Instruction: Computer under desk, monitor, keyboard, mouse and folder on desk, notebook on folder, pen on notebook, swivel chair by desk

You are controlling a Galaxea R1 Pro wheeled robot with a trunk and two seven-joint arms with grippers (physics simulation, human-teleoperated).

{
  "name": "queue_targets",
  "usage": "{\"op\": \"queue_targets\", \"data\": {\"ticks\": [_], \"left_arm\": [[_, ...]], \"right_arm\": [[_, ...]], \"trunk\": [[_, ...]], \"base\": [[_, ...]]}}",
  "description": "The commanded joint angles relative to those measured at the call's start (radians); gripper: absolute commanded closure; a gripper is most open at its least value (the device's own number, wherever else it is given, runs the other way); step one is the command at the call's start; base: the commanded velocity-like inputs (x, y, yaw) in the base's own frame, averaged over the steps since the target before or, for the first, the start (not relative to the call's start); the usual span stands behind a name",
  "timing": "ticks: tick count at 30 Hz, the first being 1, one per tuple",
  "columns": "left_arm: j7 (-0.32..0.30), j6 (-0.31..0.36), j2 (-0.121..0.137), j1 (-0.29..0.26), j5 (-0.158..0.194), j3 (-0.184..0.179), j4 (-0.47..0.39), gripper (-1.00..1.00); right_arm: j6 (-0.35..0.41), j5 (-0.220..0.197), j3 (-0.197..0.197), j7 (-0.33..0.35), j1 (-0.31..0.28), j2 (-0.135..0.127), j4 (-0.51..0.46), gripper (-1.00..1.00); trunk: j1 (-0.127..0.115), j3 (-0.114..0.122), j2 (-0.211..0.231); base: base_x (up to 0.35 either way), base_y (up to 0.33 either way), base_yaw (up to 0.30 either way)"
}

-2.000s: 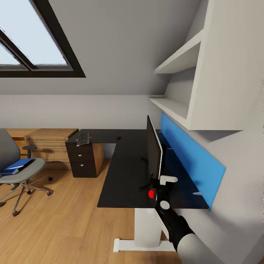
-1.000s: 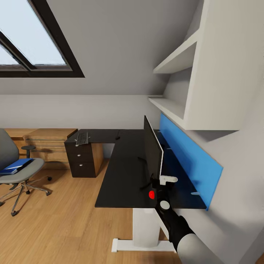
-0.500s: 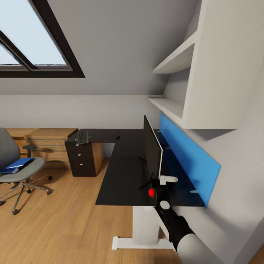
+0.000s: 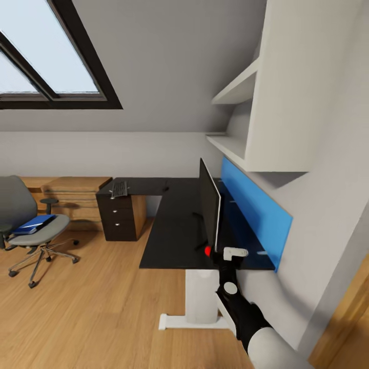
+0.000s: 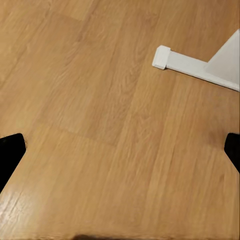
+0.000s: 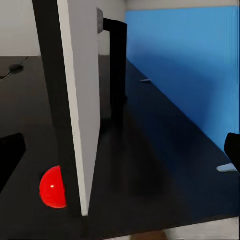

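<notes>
1. Wood floor (image 5: 100, 100) fills the nearest ground; the left gripper (image 5: 120, 150) hangs over it with both fingertips wide apart, holding nothing, near the desk's white foot (image 5: 190, 62).
2. Next comes the right gripper (image 4: 221, 252) at the near edge of the desk (image 4: 174, 230). Its fingertips are spread in the wrist view, the monitor (image 6: 70, 100) edge-on between them and untouched, so it is open.
3. That monitor (image 4: 209, 207) stands upright on the desk before the blue panel (image 4: 251, 207). It looks thin, rigid and top-heavy on a slim stand (image 6: 116, 65). My guess: the screen face is fragile, so grip the bezel edge or stand and move it slowly.
4. A red ball (image 6: 54, 187) marks the desk beside the monitor's base.
5. Farther off, the keyboard (image 4: 119, 189) lies on the desk's far wing, above the drawers (image 4: 120, 218); light and stiff, probably best pinched by a long edge.
6. Across the room, the folder (image 4: 35, 223) lies on the chair (image 4: 31, 225): flat, probably slippery, so take it by an overhanging edge.
</notes>
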Motion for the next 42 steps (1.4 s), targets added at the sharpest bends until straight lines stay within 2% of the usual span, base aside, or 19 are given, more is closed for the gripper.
{"op": "queue_targets", "data": {"ticks": [1, 8, 13, 15, 20, 23, 25, 28, 30, 34, 37, 42], "left_arm": [[0.001, -0.003, -0.001, -0.001, 0.0, 0.003, 0.0, -1.0], [0.0, -0.003, 0.002, -0.001, 0.0, 0.003, 0.001, -1.0], [-0.005, -0.003, 0.028, -0.001, 0.005, 0.004, 0.001, -1.0], [-0.006, -0.003, 0.04, -0.001, 0.011, 0.004, 0.0, -1.0], [-0.008, -0.002, 0.05, -0.001, 0.023, 0.005, 0.0, -1.0], [-0.007, -0.001, 0.053, -0.001, 0.027, 0.004, 0.0, -1.0], [-0.007, 0.001, 0.054, -0.001, 0.028, 0.004, 0.0, -1.0], [-0.007, 0.005, 0.054, -0.001, 0.029, 0.003, 0.001, -1.0], [-0.007, 0.007, 0.054, -0.001, 0.029, 0.003, 0.001, -1.0], [-0.007, 0.008, 0.053, -0.001, 0.029, 0.003, 0.001, -1.0], [-0.007, 0.008, 0.051, -0.001, 0.029, 0.002, 0.001, -1.0], [-0.007, 0.008, 0.049, -0.001, 0.029, 0.0, 0.001, -1.0]], "right_arm": [[-0.002, 0.0, 0.004, -0.007, -0.001, -0.001, 0.003, -1.0], [-0.002, -0.001, 0.005, -0.007, -0.001, 0.0, 0.018, -1.0], [-0.001, -0.003, 0.004, -0.007, -0.001, 0.0, 0.07, -1.0], [-0.002, -0.004, 0.002, -0.007, -0.001, -0.002, 0.113, -1.0], [-0.028, -0.005, 0.001, -0.004, -0.001, -0.004, 0.251, -1.0], [-0.083, -0.005, 0.001, 0.017, -0.001, -0.003, 0.378, -1.0], [-0.103, -0.006, 0.0, 0.023, -0.001, -0.002, 0.42, -1.0], [-0.155, -0.007, -0.003, 0.032, -0.001, -0.003, 0.555, -1.0], [-0.182, -0.007, -0.004, 0.036, 0.0, -0.005, 0.598, -1.0], [-0.262, -0.006, -0.006, 0.066, 0.05, -0.014, 0.648, -1.0], [-0.325, -0.004, -0.004, 0.117, 0.151, -0.023, 0.662, -1.0], [-0.368, -0.005, -0.003, 0.162, 0.2, -0.047, 0.668, -1.0]], "trunk": [[-0.001, -0.001, -0.001], [-0.001, -0.001, -0.001], [-0.001, -0.001, -0.001], [-0.001, -0.001, -0.001], [-0.001, -0.001, -0.001], [-0.001, -0.001, -0.001], [-0.001, -0.001, -0.001], [-0.001, -0.001, -0.001], [-0.001, -0.001, -0.001], [-0.008, 0.005, 0.013], [-0.02, 0.014, 0.034], [-0.039, 0.03, 0.069]], "base": [[-0.324, 0.0, 0.0], [-0.264, 0.0, 0.0], [-0.044, 0.0, 0.0], [-0.011, 0.0, 0.0], [-0.005, 0.0, 0.0], [-0.001, 0.0, 0.0], [0.0, 0.0, 0.0], [0.0, 0.0, 0.0], [0.0, 0.0, 0.0], [0.0, 0.0, 0.0], [0.0, 0.0, 0.0], [0.0, 0.0, 0.0]]}}
